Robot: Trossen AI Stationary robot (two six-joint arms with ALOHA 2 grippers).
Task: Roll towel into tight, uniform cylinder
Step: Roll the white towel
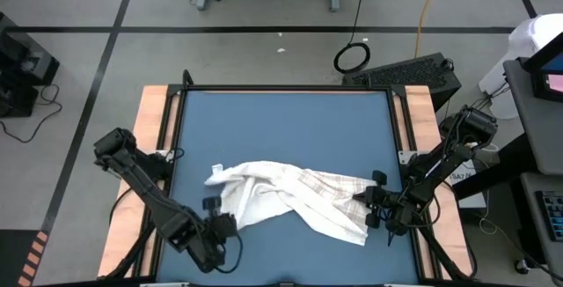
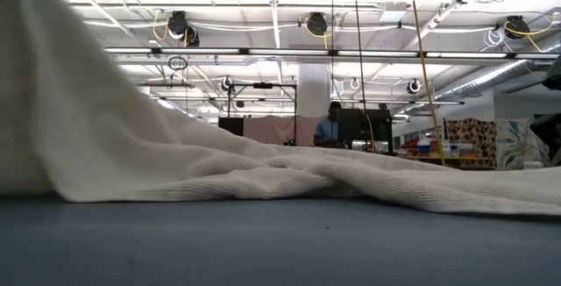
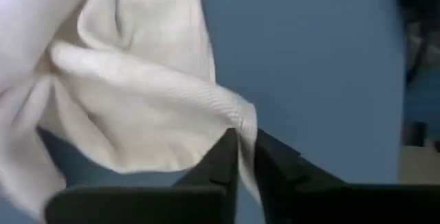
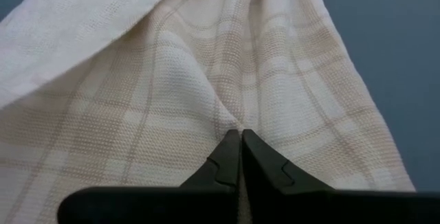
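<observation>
The white towel (image 1: 281,195) lies crumpled across the near half of the blue mat (image 1: 281,120), its faint checks showing toward the right. My left gripper (image 1: 214,206) is at the towel's near-left part and is starting to open around it; in the left wrist view the cloth (image 3: 137,93) hangs above the mat. My right gripper (image 1: 365,201) is shut on the towel's checked right end (image 4: 206,80). In the low view the towel (image 2: 219,163) climbs steeply toward the left and lies flat to the right; neither gripper shows there. My left gripper has a hemmed edge of the towel (image 3: 240,117) between its two fingers, coming steeply from above. The cloth by the fingers is raised off the mat and drapes away from them in loose folds; the rest lies on the mat. My right gripper pinches a puckered fold in the checked end (image 4: 237,117) between its two fingers, slanting down from the table's right side. One layer or several, I cannot tell. The cloth fans out from the fingertips and lies low on the mat.
Bare blue mat fills the far half of the table and a strip along the near edge. Wooden table borders (image 1: 154,120) flank the mat. A black device (image 1: 413,71) sits beyond the far right corner. A person (image 2: 329,128) shows far off in the room.
</observation>
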